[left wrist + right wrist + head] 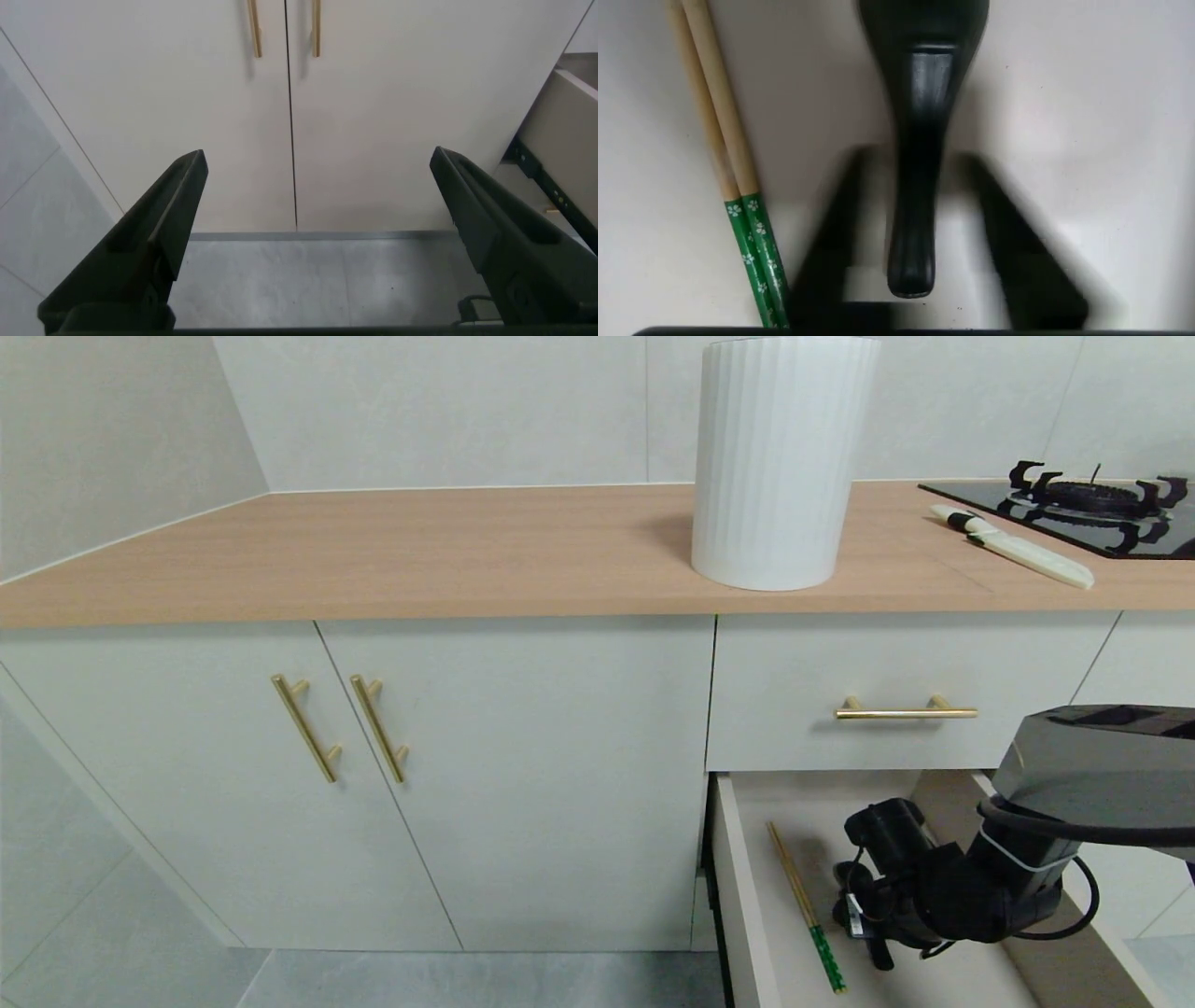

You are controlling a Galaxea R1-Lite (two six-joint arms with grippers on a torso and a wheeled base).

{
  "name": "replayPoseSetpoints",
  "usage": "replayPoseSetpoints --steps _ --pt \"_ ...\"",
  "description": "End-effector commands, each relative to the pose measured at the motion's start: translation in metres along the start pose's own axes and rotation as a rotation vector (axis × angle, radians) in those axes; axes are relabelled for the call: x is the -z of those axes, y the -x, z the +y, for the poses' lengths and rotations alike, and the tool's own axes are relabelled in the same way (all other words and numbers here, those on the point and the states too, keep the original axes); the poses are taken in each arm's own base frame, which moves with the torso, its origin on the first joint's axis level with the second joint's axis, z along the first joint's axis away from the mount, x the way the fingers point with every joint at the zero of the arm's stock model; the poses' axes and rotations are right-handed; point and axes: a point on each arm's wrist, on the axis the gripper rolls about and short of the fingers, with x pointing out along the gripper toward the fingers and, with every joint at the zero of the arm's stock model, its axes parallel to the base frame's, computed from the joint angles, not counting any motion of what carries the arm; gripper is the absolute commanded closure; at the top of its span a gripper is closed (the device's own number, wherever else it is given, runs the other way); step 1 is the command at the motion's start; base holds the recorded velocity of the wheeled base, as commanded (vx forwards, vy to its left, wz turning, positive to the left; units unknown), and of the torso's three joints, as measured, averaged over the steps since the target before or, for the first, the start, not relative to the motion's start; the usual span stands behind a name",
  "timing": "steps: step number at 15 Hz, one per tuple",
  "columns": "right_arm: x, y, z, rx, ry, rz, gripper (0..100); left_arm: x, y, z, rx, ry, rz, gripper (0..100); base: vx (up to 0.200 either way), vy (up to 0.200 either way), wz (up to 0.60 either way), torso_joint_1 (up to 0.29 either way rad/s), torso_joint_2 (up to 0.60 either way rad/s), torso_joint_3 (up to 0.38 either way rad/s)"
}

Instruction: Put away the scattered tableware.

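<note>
Head view: the wooden surface (420,551) runs across the upper half, with a white ribbed container (780,467) upper right of centre. A knife (1013,546) lies loose at the far right, just beside the stove (1092,504). At lower right the drawer (738,887) stands pulled out, a pair of chopsticks (805,905) lies along its left side, and my right claw (873,919) hangs down inside it.

Left wrist view: the left claw (316,159) is spread wide and carries nothing. It faces the closed cabinet doors (374,121), low near the floor.

Right wrist view: a black spoon (913,112) lies on the drawer bottom at frame centre. The right claw's fingers are spread on either side of its handle with a gap on each side, so I read nothing as pinched. The green-tipped chopsticks sit at the left, near the spoon but apart.

By my reckoning the chopsticks and spoon are stowed. The knife is left, and the drawer wants shutting.
</note>
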Motion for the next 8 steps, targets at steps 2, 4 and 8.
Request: replayPoseSetpoints --steps 2,4,8 --pt "-0.007 0.015 -0.002 -0.012 -0.011 -0.037 0 0.0 0.0 0.0 0.0 0.0 0.0 0 0.0 0.0 0.0 0.0 0.0 0.0" --pt "-0.012 0.048 -0.01 -0.03 -0.03 -0.094 0 0.0 0.0 0.0 0.0 0.0 0.0 0 0.0 0.0 0.0 0.0 0.0 0.0" --pt "-0.017 0.155 -0.035 -0.1 -0.032 -0.201 0 0.0 0.0 0.0 0.0 0.0 0.0 0 0.0 0.0 0.0 0.0 0.0 0.0"
